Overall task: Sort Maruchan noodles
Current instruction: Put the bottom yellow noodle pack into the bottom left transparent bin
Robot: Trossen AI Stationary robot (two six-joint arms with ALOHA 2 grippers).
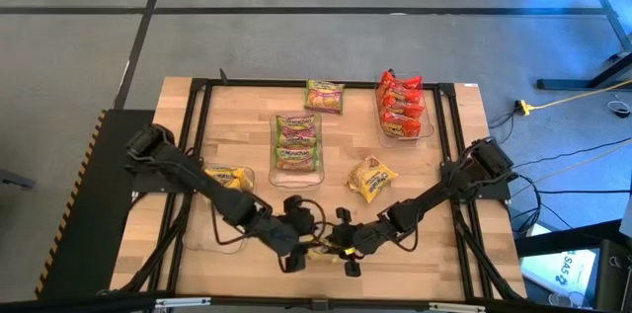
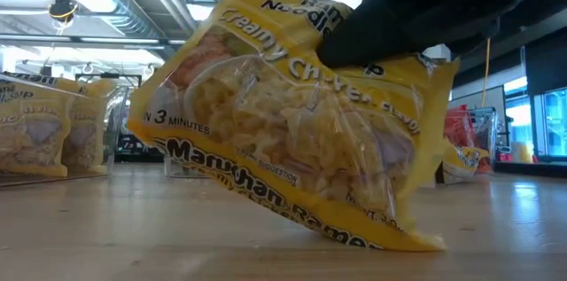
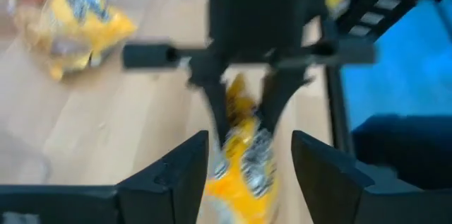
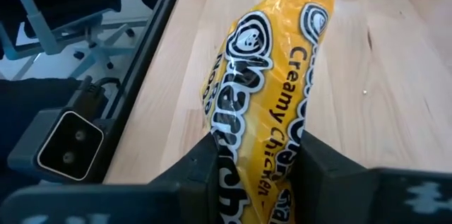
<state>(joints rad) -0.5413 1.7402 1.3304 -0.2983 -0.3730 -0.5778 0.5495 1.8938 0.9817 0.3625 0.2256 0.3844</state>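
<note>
The pale wooden tabletop (image 1: 237,125) with its black frame carries everything, and both dark arms reach in to meet at its 6 o'clock edge in the high view. There the right gripper (image 4: 256,164) is clenched on a yellow crinkly plastic Creamy Chicken noodle packet (image 2: 292,113), which stands between its two fingers and tilts over the wood, one lower corner touching the table in the low view. The left gripper (image 3: 251,164) faces it with its jaws released: the packet's end lies in the gap between the spread fingers, without visible contact on either side. Toward 12 o'clock from the grippers the wood is bare up to a clear rectangular plastic bin holding green packets (image 1: 295,142) at the table's centre. A clear bin of red packets (image 1: 401,106) sits at 1 o'clock near the far right rail, and a single green packet (image 1: 324,96) lies loose at 12 o'clock by the far edge. A second loose yellow packet (image 1: 372,179) lies at 3 o'clock of centre, near the right arm. At 9 o'clock a clear bin with a yellow packet (image 1: 227,177) stands under the left arm, close to the left rail.
</note>
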